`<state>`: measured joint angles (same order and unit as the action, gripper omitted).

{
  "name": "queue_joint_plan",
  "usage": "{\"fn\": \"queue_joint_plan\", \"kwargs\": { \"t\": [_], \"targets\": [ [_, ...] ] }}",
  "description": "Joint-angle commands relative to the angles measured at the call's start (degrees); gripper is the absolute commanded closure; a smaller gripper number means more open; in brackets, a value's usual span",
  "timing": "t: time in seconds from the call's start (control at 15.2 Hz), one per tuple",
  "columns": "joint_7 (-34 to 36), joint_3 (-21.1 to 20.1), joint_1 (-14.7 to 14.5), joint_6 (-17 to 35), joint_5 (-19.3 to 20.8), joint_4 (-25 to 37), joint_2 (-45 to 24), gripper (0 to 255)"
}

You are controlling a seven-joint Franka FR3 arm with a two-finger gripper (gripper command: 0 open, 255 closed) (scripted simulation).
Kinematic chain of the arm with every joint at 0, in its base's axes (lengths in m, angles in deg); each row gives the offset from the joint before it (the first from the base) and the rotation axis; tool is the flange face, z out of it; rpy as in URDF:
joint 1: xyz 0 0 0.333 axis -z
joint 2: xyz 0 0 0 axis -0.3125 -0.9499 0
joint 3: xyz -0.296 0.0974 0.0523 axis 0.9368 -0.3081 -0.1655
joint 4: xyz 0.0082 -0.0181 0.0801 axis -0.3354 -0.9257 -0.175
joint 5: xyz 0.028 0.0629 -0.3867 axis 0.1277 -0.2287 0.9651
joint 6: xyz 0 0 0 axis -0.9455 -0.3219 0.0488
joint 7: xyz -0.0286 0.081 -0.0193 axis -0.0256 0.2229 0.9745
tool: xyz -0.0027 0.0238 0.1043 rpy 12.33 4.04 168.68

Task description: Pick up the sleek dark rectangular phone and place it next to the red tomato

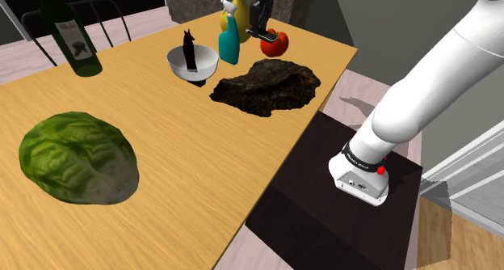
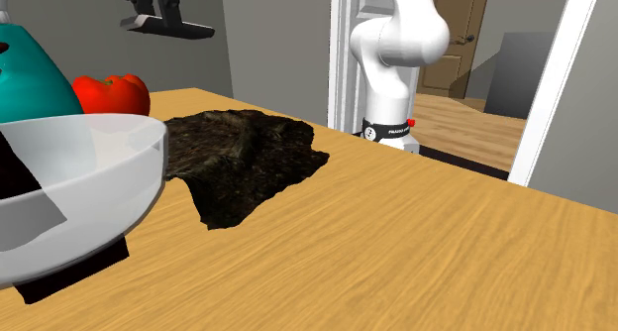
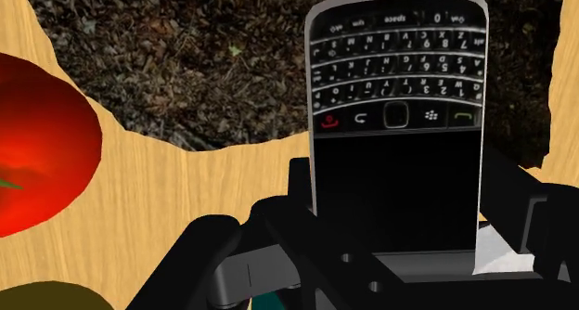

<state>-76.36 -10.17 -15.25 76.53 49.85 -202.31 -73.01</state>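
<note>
The black gripper (image 2: 156,10) on the white arm (image 2: 401,37) hangs high over the far end of a wooden table (image 2: 416,250), its two fingers (image 3: 302,192) clamped on the long edges of a dark phone (image 3: 399,95) with a small keypad and a blank screen. The phone lies flat in the grip, parallel to the tabletop and well clear of it, touching nothing but the fingers. Below the gripper lie a rough, dark brown mat (image 2: 243,156) and, past its ragged edge, bare wood. A red tomato (image 2: 109,93) rests on the table just to one side of the gripper and below it, near the mat's edge; in the shoulder view the phone appears right above it. To the left of the gripper in the shoulder view stand a teal spray bottle (image 1: 228,44) and, behind that, a yellow bottle (image 1: 237,8). Farther from the gripper, past the spray bottle, a white bowl (image 1: 192,64) holds a black object (image 1: 190,48) that I cannot make out. Well away from the gripper, toward the other end of the table, are a dark green wine bottle (image 1: 74,35) and a large lettuce (image 1: 77,157). The arm rises from a dark box, its stand (image 1: 323,220), at the table's side, with a white door frame (image 2: 340,71) just behind it
</note>
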Motion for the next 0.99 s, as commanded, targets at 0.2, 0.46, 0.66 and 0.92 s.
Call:
{"fn": "queue_joint_plan", "kwargs": {
  "t": [0.2, 0.46, 0.66, 0.92],
  "targets": [
    [-7.0, 4.0, 3.2, -0.1, 0.8, 1.0, -1.1, 255],
    [-12.4, 7.0, 5.7, -0.6, 1.2, 3.0, -2.9, 255],
    [-16.5, 9.2, 7.6, -1.1, 1.3, 5.3, -4.8, 255],
    [-21.9, 12.0, 10.2, -1.9, 1.0, 9.3, -8.2, 255]
  ]
}}
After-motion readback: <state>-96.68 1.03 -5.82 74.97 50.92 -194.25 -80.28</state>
